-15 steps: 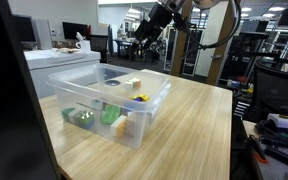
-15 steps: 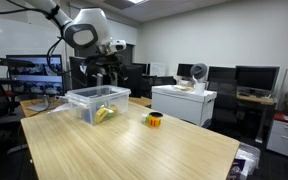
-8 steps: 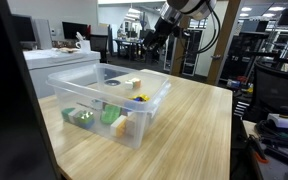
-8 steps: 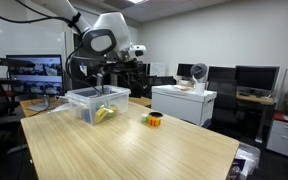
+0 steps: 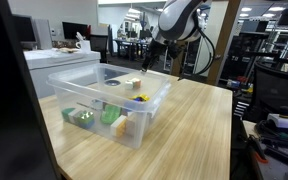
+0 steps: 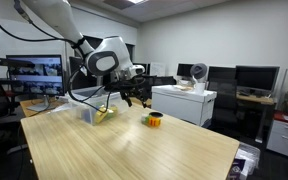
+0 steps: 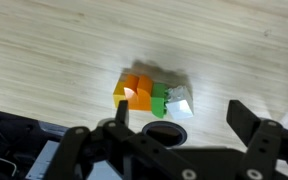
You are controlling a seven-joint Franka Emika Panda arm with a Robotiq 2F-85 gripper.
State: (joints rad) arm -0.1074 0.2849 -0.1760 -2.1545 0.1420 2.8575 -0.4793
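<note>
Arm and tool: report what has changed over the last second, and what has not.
The arm swung from behind the clear bin and came down toward the orange-and-green toy on the table; the wrist view now looks down on it. The tool stayed open, holding nothing. Bin, its contents and toy did not move.

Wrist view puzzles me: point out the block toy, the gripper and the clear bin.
orange-and-green block toy (image 7: 144,93), wrist view, orange block.
gripper (image 7: 179,115), wrist view, midway between its open fingertips.
clear plastic bin (image 5: 84,98), an exterior view, bare front wall.
</note>
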